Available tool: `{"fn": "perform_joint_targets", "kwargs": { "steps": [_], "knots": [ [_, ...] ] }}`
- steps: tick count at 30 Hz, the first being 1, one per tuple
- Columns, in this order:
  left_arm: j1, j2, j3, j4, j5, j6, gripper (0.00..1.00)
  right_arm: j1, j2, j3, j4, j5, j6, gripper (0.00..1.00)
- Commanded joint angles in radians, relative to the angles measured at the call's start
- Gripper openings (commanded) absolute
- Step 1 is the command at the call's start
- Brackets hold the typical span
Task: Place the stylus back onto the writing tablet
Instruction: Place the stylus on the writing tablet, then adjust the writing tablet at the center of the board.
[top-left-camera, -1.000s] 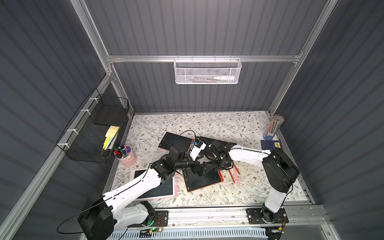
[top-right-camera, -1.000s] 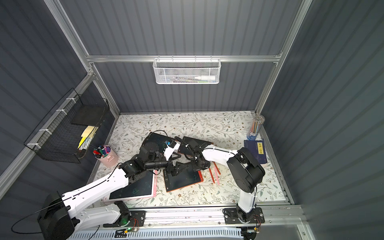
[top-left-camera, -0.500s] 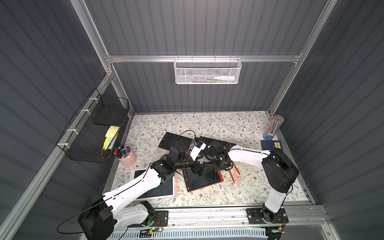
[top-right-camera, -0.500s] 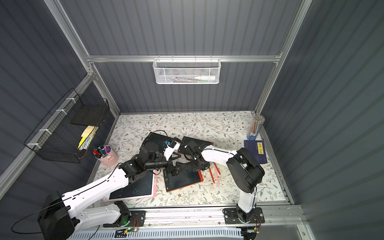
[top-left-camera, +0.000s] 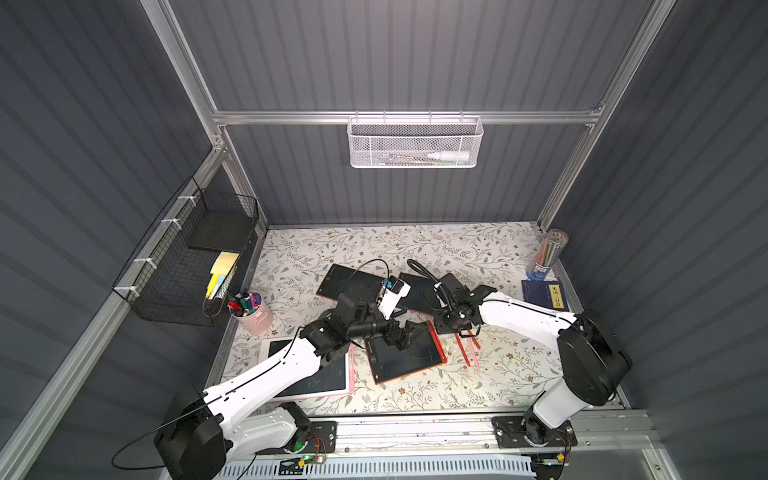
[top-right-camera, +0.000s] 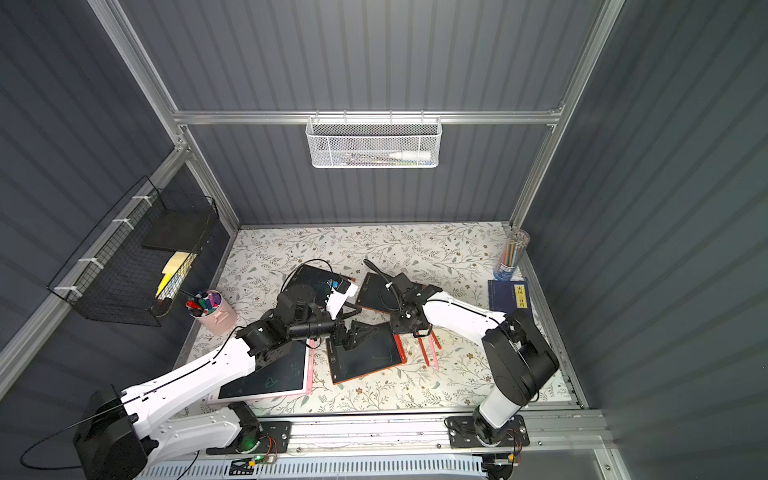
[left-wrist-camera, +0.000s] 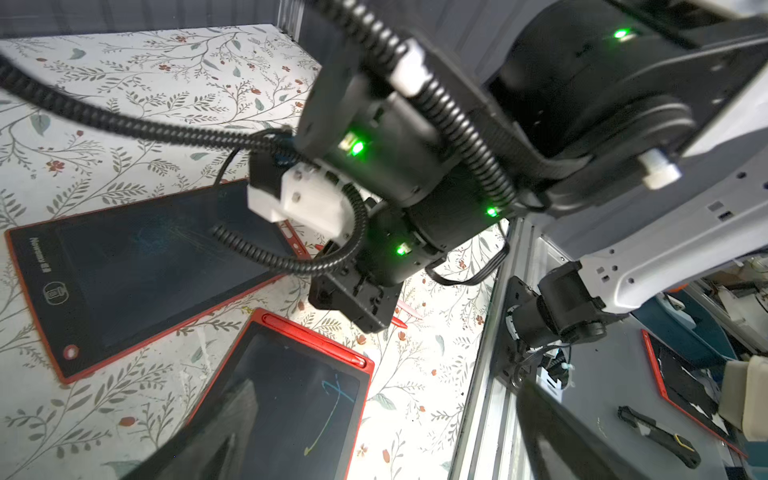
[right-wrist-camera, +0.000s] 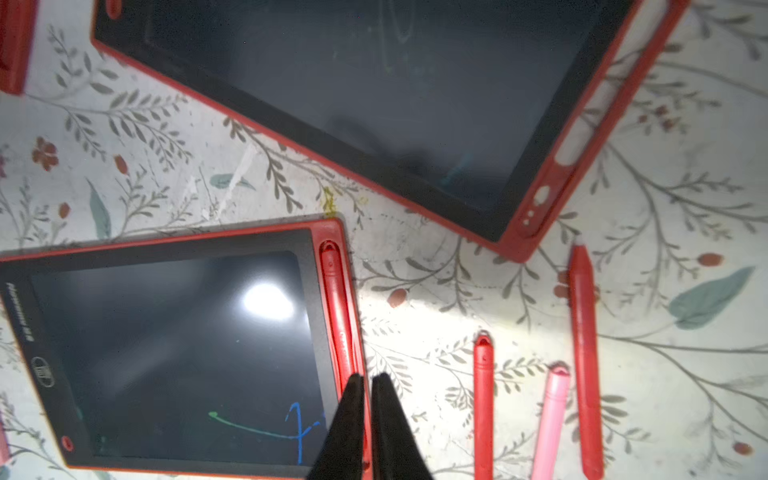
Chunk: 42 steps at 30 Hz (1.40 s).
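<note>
Now, on the floral desk (top-left-camera: 415, 249) lies a red tablet (right-wrist-camera: 166, 353). Left fingers (left-wrist-camera: 216, 432) hover over it, spread wide. Right fingers (right-wrist-camera: 353, 415), almost together, sit at its edge slot, where the stylus (right-wrist-camera: 336, 299) lies; grip unclear.

The back of the counter (top-left-camera: 415, 245) is bare, open to a reach. Mid-counter is crowded: the left arm (top-left-camera: 266, 376) and right arm (top-left-camera: 519, 316) meet over the red tablet (top-left-camera: 409, 361), three loose styluses (top-left-camera: 463, 350) lie just beside its right edge, and two dark tablets (top-left-camera: 340, 282) lie behind.
</note>
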Motion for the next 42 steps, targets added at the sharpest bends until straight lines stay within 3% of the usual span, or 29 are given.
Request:
{"fn": "perform_joint_targets", "kwargs": {
  "steps": [1, 8, 11, 17, 22, 25, 30, 42],
  "knots": [
    [-0.004, -0.015, 0.027, 0.021, -0.075, -0.117, 0.99, -0.010, -0.020, -0.034, 0.012, -0.031, -0.022, 0.15],
    [-0.004, -0.069, 0.004, -0.132, -0.283, -0.338, 0.99, -0.010, -0.059, -0.085, 0.040, -0.083, -0.052, 0.23],
    [-0.004, -0.075, -0.026, -0.169, -0.314, -0.431, 0.99, -0.012, -0.085, -0.117, 0.058, -0.085, -0.043, 0.25],
    [-0.004, -0.117, -0.075, -0.161, -0.326, -0.477, 0.99, -0.075, -0.089, -0.113, 0.097, -0.070, -0.014, 0.34],
    [-0.004, -0.133, -0.152, -0.126, -0.290, -0.519, 0.99, -0.102, -0.002, 0.011, 0.016, 0.064, -0.028, 0.44],
    [-0.005, -0.140, -0.157, -0.131, -0.326, -0.515, 0.99, -0.153, 0.045, 0.053, 0.014, 0.100, 0.003, 0.44],
    [-0.004, -0.140, -0.184, -0.073, -0.301, -0.487, 0.99, -0.228, 0.134, 0.107, 0.030, 0.087, 0.022, 0.29],
    [-0.004, -0.077, -0.115, -0.038, -0.316, -0.378, 0.99, -0.279, 0.274, 0.203, 0.047, 0.056, 0.019, 0.30]
  ]
}}
